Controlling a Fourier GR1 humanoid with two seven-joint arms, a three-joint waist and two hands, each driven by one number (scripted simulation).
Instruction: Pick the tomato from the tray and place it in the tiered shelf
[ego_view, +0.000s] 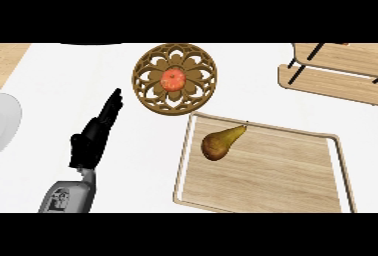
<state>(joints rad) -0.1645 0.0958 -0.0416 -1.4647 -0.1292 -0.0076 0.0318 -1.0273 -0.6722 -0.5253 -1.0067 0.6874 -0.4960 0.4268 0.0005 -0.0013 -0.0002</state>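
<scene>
A white counter top (148, 150) fills the view under even light. Pale wood (11, 57) shows at its upper left corner.

bare counter (148, 150) between left hand (92, 140), tray (325, 165)

Your left hand (94, 134), black all over, slim dark fingers and a blockier black palm, a short pale grey wrist link behind it, then a rounded grey forearm (68, 196) with small dark markings on its side
</scene>
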